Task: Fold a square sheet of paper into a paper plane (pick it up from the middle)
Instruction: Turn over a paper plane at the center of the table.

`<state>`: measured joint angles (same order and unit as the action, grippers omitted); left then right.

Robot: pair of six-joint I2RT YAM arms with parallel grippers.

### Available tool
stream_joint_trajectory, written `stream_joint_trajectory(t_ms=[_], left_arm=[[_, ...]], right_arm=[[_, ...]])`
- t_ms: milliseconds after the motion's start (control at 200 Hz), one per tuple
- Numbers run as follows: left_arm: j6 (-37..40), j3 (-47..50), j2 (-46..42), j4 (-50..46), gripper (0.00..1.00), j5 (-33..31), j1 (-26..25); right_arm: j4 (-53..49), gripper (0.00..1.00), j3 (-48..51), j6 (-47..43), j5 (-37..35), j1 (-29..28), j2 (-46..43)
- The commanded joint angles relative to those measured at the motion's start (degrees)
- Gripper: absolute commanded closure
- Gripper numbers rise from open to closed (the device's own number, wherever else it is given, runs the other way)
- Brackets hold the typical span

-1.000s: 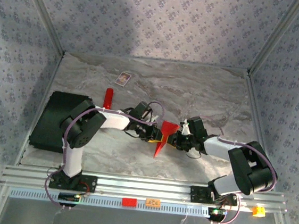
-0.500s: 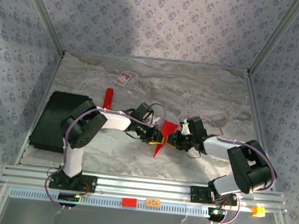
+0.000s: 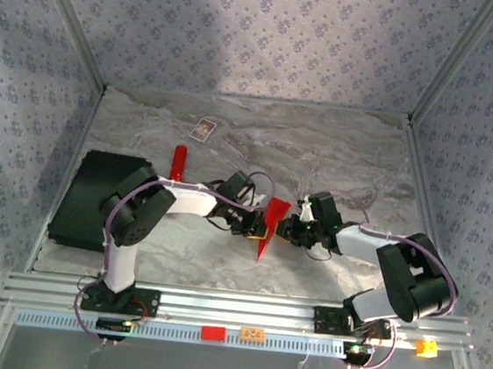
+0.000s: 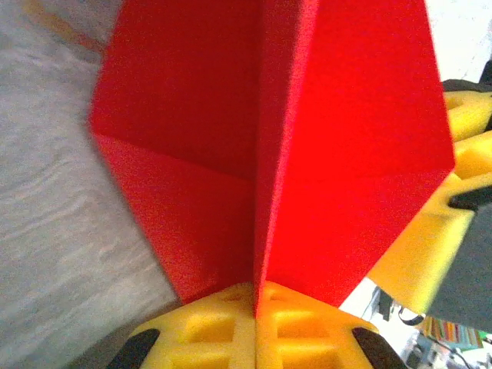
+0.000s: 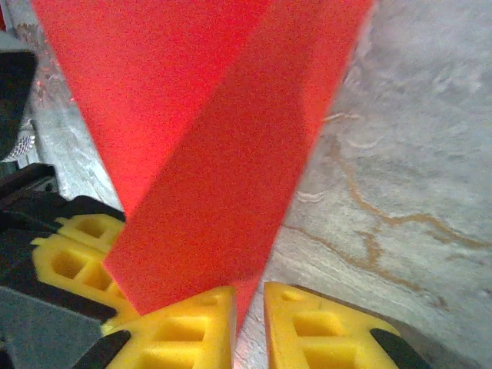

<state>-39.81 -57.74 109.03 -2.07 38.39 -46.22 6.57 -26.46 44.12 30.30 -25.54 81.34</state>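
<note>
The red paper (image 3: 263, 244) is at the middle of the bench (image 3: 338, 150), folded to a point. The left hand (image 4: 255, 311) pinches its crease tight, and the right hand (image 5: 247, 311) pinches the other side. Best to pull gently and evenly, so it does not rip

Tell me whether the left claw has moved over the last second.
Yes, slightly. In the top view the left claw has edged right, away from the red stick toward the red paper, and closed on it.
</note>
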Motion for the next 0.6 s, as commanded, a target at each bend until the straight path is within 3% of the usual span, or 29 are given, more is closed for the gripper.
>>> stream_joint_trajectory(t_ms=[0,230,380,595], left_arm=[[2.3,-1.6,-5.8,-5.1,0.94,-8.6,-0.5],[5.2,-5.9,-10.0,-20.3,0.97,-30.4,-1.8],[4.8,-8.5,-9.5,-26.3,0.99,-37.2,-2.5],[3.5,-11.3,-7.3,-31.4,1.0,-41.8,-3.5]], right_arm=[[-4.9,0.81,-1.2,-0.9,-4.7,0.0,-3.5],[-7.0,0.81,-1.4,-0.1,-8.5,0.6,-7.4],[-6.9,0.81,-2.3,0.3,-9.1,0.7,-7.4],[-6.2,0.81,-3.2,0.7,-8.7,0.6,-6.1]])
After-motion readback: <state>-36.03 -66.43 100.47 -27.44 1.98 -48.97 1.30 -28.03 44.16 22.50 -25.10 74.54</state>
